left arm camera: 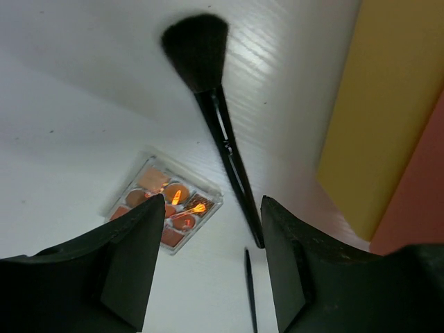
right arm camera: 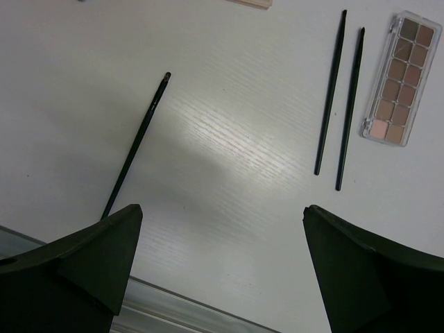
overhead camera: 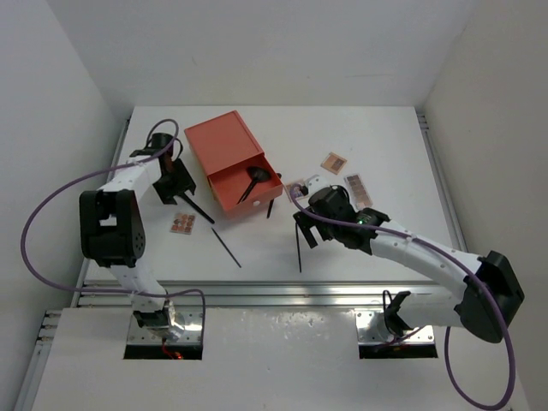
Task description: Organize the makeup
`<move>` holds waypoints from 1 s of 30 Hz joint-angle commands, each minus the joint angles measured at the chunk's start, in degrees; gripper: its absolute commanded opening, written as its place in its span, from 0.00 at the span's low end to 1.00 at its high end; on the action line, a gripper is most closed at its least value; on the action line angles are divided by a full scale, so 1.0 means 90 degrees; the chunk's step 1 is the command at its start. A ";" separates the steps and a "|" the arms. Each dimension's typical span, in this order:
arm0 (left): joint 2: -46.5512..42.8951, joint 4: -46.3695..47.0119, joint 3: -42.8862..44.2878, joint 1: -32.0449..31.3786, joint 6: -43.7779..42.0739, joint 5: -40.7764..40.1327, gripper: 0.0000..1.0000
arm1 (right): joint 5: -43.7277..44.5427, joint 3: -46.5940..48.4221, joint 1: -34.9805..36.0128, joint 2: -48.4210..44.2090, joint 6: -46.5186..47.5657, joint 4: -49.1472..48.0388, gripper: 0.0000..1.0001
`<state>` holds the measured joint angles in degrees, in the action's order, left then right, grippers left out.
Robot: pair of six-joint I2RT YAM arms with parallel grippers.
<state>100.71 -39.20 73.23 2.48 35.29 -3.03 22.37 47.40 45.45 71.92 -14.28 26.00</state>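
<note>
Here, left end effector [left arm camera: 211,205] (parted), over black brush [left arm camera: 215,118]

From here, an orange-red box [overhead camera: 221,141] sits at the far left of the white table [overhead camera: 385,137]. Its drawer [overhead camera: 224,190] is pulled out toward the near side (yellow outside, seen close). A metal rail [overhead camera: 282,295] runs along the table's near edge.

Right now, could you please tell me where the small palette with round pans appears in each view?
Top external: the palette sits left of centre.
Left wrist: lower left of centre.
Right wrist: not in it.
Shared landmark: the orange-red box, to the right of it in both views.
</note>
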 commanded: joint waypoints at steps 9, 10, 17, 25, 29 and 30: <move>0.0958 0.0459 0.0193 -0.0129 0.0336 -0.0406 0.62 | 0.0102 0.0222 -0.0021 0.0114 -0.0181 0.0158 1.00; 0.1027 0.0459 0.0271 -0.0129 0.0337 -0.0348 0.62 | 0.0141 0.0222 -0.0031 0.0114 -0.0161 0.0177 1.00; 0.1379 0.0459 0.0515 -0.0071 0.0405 -0.0406 0.56 | 0.0278 0.0173 -0.0021 0.0007 -0.0190 0.0295 1.00; 0.1516 0.0459 0.0515 0.0320 0.0474 -0.0406 0.29 | 0.0405 0.0163 -0.0031 -0.0071 -0.0161 0.0353 1.00; 0.1574 0.0459 0.0573 0.0583 0.0474 -0.0260 0.18 | 0.0415 0.0183 -0.0021 -0.0081 -0.0161 0.0334 1.00; 0.1574 0.0459 0.0574 0.0584 0.0474 -0.0201 0.13 | 0.0395 0.0164 -0.0021 -0.0081 -0.0171 0.0334 1.00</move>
<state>113.25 -35.29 77.49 6.20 38.72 -5.52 24.71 47.40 45.15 72.62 -15.20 29.23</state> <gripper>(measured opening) 0.229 0.996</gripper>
